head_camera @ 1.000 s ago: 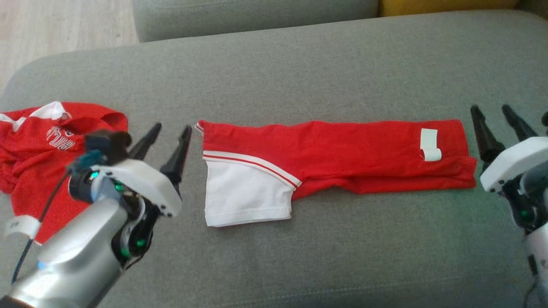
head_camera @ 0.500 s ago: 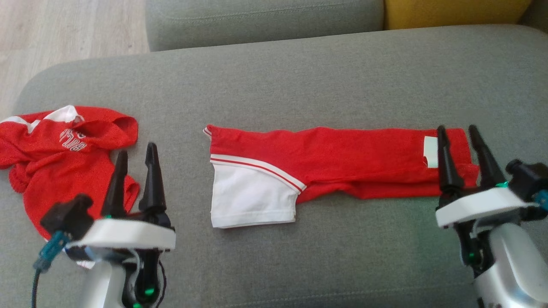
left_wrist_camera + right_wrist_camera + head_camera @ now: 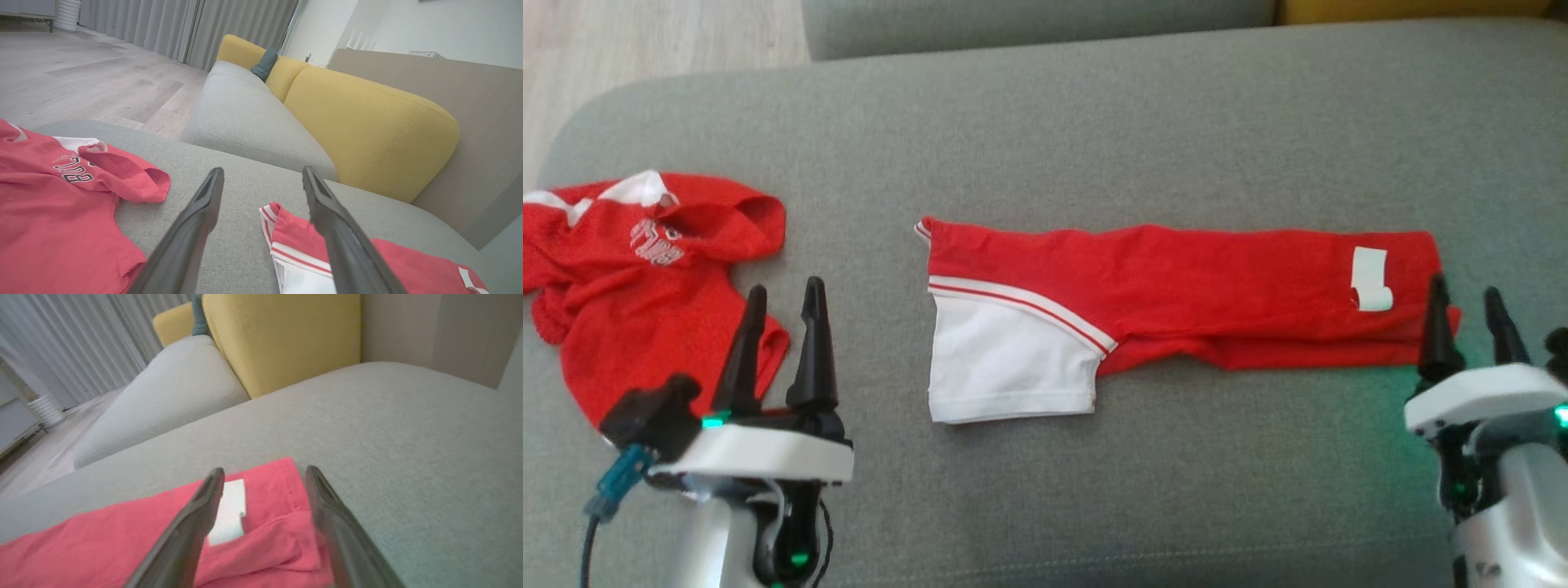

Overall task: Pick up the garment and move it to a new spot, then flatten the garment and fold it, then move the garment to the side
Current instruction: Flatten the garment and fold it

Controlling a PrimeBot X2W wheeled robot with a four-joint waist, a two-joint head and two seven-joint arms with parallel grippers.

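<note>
A grey sofa cushion (image 3: 1094, 122) lies under a red-and-white garment (image 3: 1192, 286), which is folded into a long strip. A crumpled red shirt (image 3: 629, 310) sits well left of the garment. The left gripper (image 3: 786, 286), fingers spread and empty, hovers left of the garment's white end. The right gripper (image 3: 1464, 284), likewise spread and empty, is poised at the garment's red end, near its white label (image 3: 1370, 278).

The garment (image 3: 1217, 286) is red and folded into a long, narrow strip. It lies flat on the grey cushion (image 3: 1094, 122), its length running from 9 o'clock to 3 o'clock in the head view. At the 9 o'clock end a white sleeve (image 3: 1005, 367) with striped trim sticks out toward 6 o'clock. A white label (image 3: 1370, 279) sits near the 3 o'clock end.
</note>
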